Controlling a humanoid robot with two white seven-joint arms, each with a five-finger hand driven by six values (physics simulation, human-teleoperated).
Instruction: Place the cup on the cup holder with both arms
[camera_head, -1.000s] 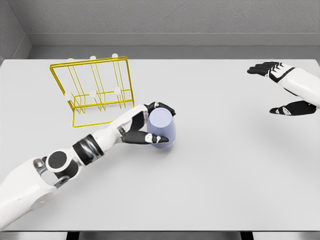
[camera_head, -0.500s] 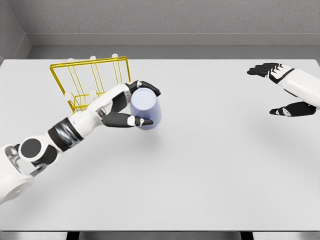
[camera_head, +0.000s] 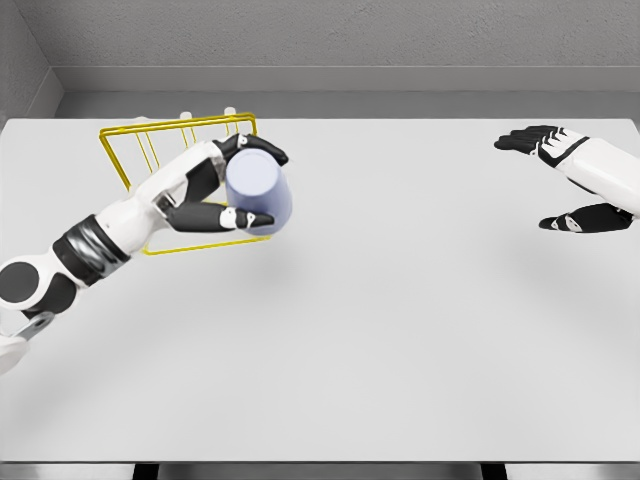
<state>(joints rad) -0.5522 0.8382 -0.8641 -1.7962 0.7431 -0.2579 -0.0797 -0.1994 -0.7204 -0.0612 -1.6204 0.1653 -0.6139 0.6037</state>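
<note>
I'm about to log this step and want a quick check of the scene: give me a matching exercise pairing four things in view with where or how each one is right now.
Things:
1. cup
2. cup holder
3. left robot hand
4. right robot hand

States:
A. yellow wire rack at the table's far left
B. open, holding nothing, at the right edge
C. lavender, held in front of the rack
D. fingers wrapped around the cup

Pairs: 1-C, 2-A, 3-D, 4-B
</note>
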